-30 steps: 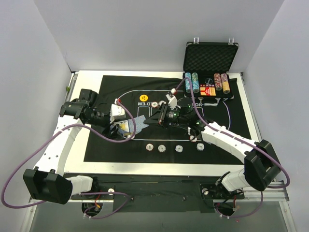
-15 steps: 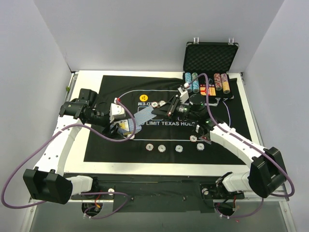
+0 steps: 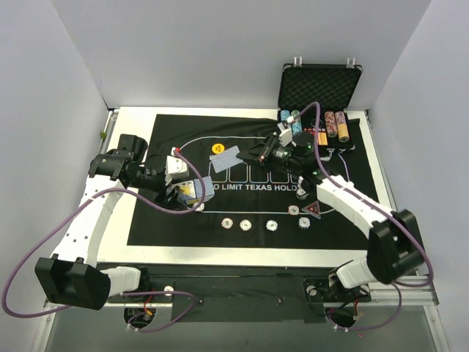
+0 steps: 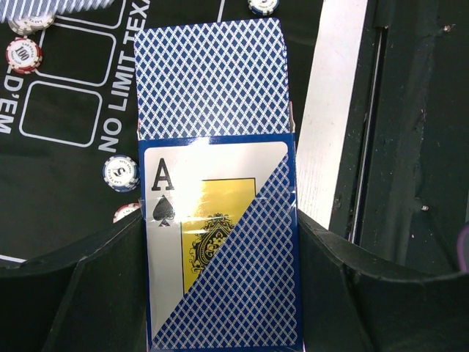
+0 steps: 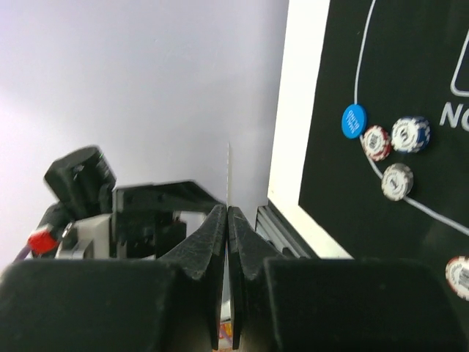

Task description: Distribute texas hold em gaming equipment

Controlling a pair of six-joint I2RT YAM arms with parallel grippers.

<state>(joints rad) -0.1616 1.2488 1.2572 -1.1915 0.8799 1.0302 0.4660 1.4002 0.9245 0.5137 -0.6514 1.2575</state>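
Top external view: your black felt mat fills the middle of the frame. Left of centre, your left gripper is clamped round a pack of playing cards, ace of spades showing. Above centre, your right gripper pinches one blue-backed card, jaws tight together. Poker chips line the lower mat.

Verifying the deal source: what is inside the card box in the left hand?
A blue diamond-backed card sticks out of the card box at its top. Whatever lies under it, deeper inside, is covered by the box's printed front.
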